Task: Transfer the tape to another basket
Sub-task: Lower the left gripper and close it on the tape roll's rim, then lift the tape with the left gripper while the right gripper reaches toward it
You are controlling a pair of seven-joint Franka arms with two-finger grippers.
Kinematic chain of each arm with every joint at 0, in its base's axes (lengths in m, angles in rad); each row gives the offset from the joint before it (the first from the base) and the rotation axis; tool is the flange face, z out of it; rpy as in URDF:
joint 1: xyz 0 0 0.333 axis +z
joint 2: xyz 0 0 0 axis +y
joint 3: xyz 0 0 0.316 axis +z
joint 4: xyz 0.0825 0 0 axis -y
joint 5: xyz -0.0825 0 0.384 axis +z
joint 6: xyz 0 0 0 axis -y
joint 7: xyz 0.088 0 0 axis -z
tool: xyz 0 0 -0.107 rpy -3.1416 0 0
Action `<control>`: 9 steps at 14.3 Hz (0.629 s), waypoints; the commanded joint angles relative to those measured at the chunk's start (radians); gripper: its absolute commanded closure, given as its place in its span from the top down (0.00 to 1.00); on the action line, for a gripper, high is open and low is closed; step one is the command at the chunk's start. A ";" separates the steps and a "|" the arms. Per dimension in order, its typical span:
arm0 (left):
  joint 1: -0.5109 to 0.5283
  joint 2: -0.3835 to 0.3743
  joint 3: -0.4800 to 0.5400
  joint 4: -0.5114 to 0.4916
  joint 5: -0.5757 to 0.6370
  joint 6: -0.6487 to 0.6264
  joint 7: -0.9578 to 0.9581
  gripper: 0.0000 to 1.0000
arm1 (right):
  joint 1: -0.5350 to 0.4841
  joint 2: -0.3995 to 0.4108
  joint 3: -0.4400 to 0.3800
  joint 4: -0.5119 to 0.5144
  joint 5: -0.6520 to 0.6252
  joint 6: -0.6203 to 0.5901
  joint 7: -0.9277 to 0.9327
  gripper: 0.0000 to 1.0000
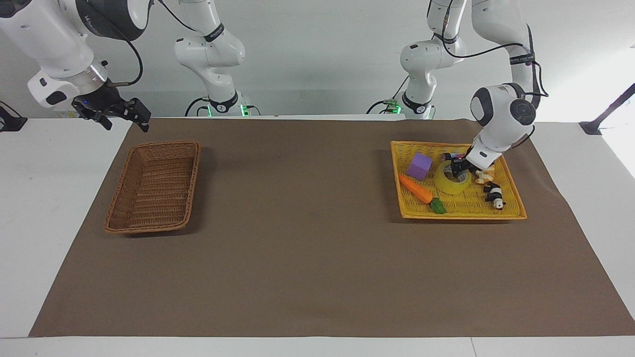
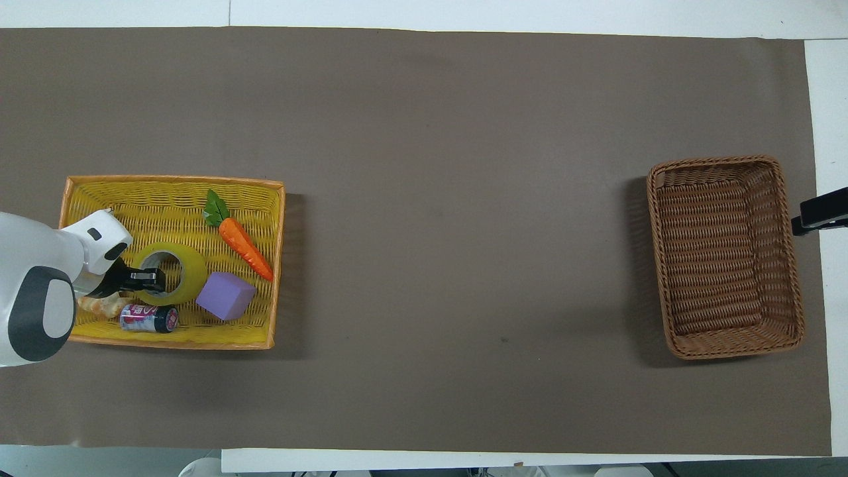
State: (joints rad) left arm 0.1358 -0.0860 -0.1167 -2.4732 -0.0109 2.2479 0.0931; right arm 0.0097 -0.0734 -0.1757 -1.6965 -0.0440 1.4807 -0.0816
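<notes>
The tape (image 1: 450, 185) (image 2: 193, 271), a yellow roll with a pale core, lies in the bright yellow tray (image 1: 461, 214) (image 2: 172, 180) at the left arm's end of the table. My left gripper (image 1: 459, 169) (image 2: 148, 277) reaches down into the tray and is closing on the roll's wall, one finger inside the hole and one outside. The brown wicker basket (image 1: 154, 186) (image 2: 725, 258) stands empty at the right arm's end. My right gripper (image 1: 126, 121) (image 2: 820, 212) waits open in the air over the table edge beside that basket.
In the yellow tray around the tape lie a purple cube (image 1: 419, 165) (image 2: 226, 296), a toy carrot (image 1: 416, 191) (image 2: 245, 248), a small can (image 2: 149, 318), a pastry (image 1: 485, 174) and a black-and-white toy (image 1: 494, 194). A brown mat (image 1: 307, 238) covers the table between tray and basket.
</notes>
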 commanded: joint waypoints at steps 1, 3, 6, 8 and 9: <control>-0.007 -0.028 0.009 -0.046 0.014 0.012 0.000 0.01 | -0.010 -0.013 0.008 -0.009 -0.008 -0.002 -0.015 1.00; -0.008 -0.020 0.009 -0.014 0.014 -0.002 0.004 0.00 | -0.010 -0.013 0.008 -0.009 -0.010 -0.002 -0.015 1.00; -0.024 -0.002 0.008 0.222 0.012 -0.228 0.002 0.00 | -0.010 -0.013 0.008 -0.009 -0.008 0.000 -0.014 1.00; -0.047 0.011 0.008 0.379 0.000 -0.365 -0.009 0.00 | -0.010 -0.013 0.008 -0.009 -0.008 -0.002 -0.014 1.00; -0.064 0.009 0.008 0.417 -0.027 -0.399 -0.030 0.00 | -0.010 -0.013 0.008 -0.009 -0.008 0.000 -0.015 1.00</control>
State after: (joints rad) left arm 0.1116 -0.0906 -0.1170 -2.1803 -0.0172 1.9586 0.0913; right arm 0.0097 -0.0734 -0.1757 -1.6965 -0.0440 1.4807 -0.0816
